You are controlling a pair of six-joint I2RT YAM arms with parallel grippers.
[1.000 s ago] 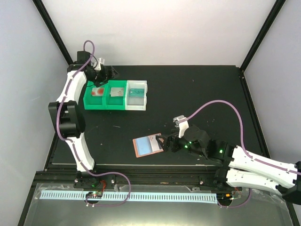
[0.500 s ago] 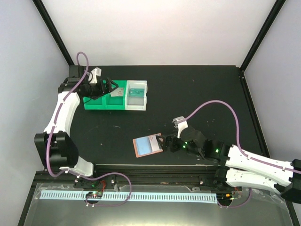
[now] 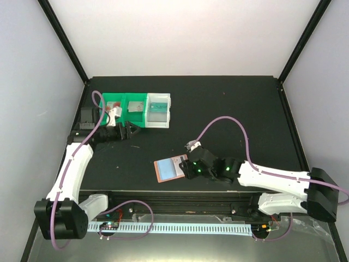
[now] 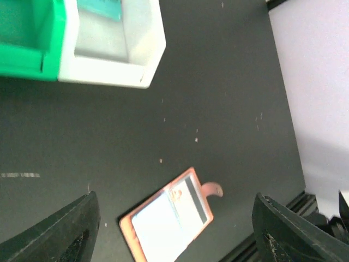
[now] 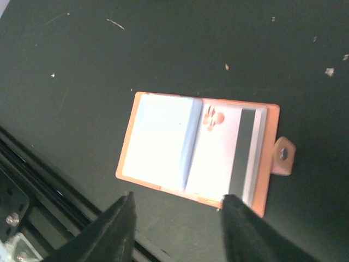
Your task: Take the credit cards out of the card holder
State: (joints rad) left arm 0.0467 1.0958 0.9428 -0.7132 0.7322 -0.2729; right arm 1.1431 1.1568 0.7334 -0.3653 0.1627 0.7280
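The card holder (image 5: 158, 142) lies open on the tabletop (image 5: 163, 43), with a grey-striped credit card (image 5: 229, 158) in its pocket. The right end effector (image 5: 177, 199) hovers over it, fingers apart. The left end effector (image 3: 130, 132) is spread and empty beside the bins (image 3: 124, 97). The next move probably calls for pinching the card's edge.

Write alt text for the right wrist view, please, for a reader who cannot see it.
A salmon-pink card holder lies flat on a black table, a grey-striped card in the half beside its tab. The right gripper, open, frames its lower edge.
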